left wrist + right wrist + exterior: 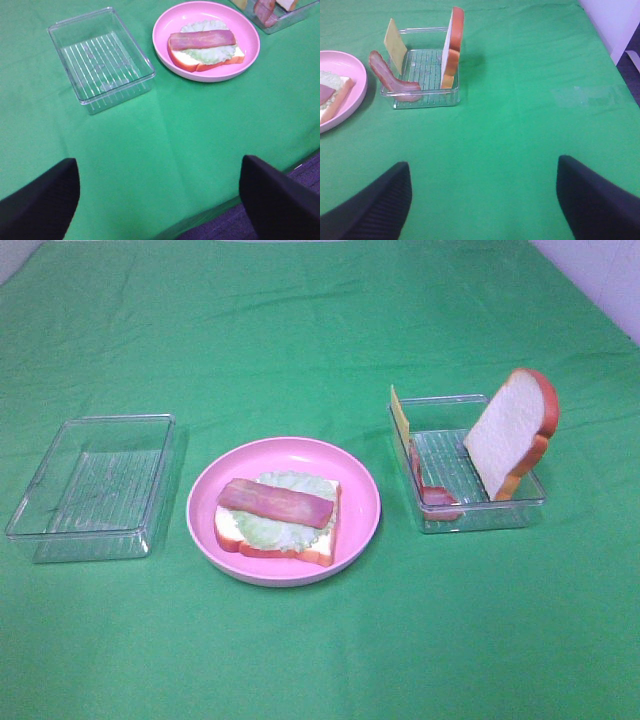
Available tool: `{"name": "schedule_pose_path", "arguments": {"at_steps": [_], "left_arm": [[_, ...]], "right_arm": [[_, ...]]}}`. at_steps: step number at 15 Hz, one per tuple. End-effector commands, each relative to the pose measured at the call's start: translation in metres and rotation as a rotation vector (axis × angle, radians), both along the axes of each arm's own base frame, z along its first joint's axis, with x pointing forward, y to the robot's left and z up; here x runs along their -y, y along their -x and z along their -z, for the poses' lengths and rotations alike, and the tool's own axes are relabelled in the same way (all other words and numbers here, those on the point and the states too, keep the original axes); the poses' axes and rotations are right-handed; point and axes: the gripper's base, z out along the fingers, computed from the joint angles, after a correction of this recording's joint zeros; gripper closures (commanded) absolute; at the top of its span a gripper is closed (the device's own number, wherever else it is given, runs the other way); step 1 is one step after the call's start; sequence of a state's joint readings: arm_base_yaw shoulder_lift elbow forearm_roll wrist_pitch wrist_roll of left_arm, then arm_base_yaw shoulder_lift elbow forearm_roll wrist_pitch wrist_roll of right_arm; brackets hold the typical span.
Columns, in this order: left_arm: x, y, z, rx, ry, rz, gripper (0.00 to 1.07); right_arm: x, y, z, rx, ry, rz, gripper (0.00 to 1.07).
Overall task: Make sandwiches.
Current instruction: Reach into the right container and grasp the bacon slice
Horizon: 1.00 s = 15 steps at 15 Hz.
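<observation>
Open-faced sandwich [278, 518] lies flat on the pink plate [364, 502], a little below and left of centre in the exterior high frame. Bottom layer: one white bread slice [290, 554] with orange-brown crust showing along its lower and right edges. On it sits a pale green lettuce leaf [265, 532] with a ruffled edge, which pokes past the bread on the upper side. Topmost is one reddish-pink bacon strip [275, 503], lying slantwise from upper left to lower right, with a darker band down its length. The plate rests on the green cloth [320, 320]. Right of the plate, just beside it but not touching, is the clear ribbed right tray [485, 518]. In it a second bread slice [505, 440] stands on edge, tilted toward the upper right, white face to the camera and crust along its right side. A thin yellow cheese square [400, 414] stands upright at the tray's upper left corner. A second bacon strip [438, 496] is bent in the lower left corner, one end on the floor and the other rising along the left wall. Left of the plate is the clear left tray [60, 530], well apart from the right one. Left gripper [157, 161]: released, dark fingers spread wide over bare cloth, grasping nothing. Right gripper [482, 161]: likewise released, fingers wide, nothing between them.
</observation>
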State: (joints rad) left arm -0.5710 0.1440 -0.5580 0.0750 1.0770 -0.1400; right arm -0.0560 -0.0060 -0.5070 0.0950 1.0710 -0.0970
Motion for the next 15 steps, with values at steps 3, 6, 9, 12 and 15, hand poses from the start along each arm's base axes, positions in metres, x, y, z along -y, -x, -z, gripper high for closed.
{"name": "schedule_pose_path", "arguments": {"at_steps": [3, 6, 9, 12, 15], "left_arm": [[-0.005, 0.015, 0.014, 0.126, 0.006, 0.084, 0.25], [-0.002, 0.017, 0.014, 0.122, 0.015, 0.119, 0.25], [-0.002, 0.017, 0.014, 0.123, 0.014, 0.120, 0.26], [-0.002, 0.017, 0.014, 0.122, 0.014, 0.120, 0.26], [-0.005, 0.021, 0.014, 0.151, 0.033, 0.117, 0.26]], "right_arm": [[0.000, -0.001, -0.001, 0.015, 0.012, 0.004, 0.32], [0.000, -0.016, -0.012, -0.003, -0.009, 0.000, 0.32], [-0.003, -0.051, -0.019, -0.048, -0.095, -0.019, 0.32], [-0.007, -0.100, -0.015, -0.186, -0.203, -0.034, 0.32], [-0.013, -0.160, -0.022, -0.382, -0.222, -0.157, 0.32]]}}
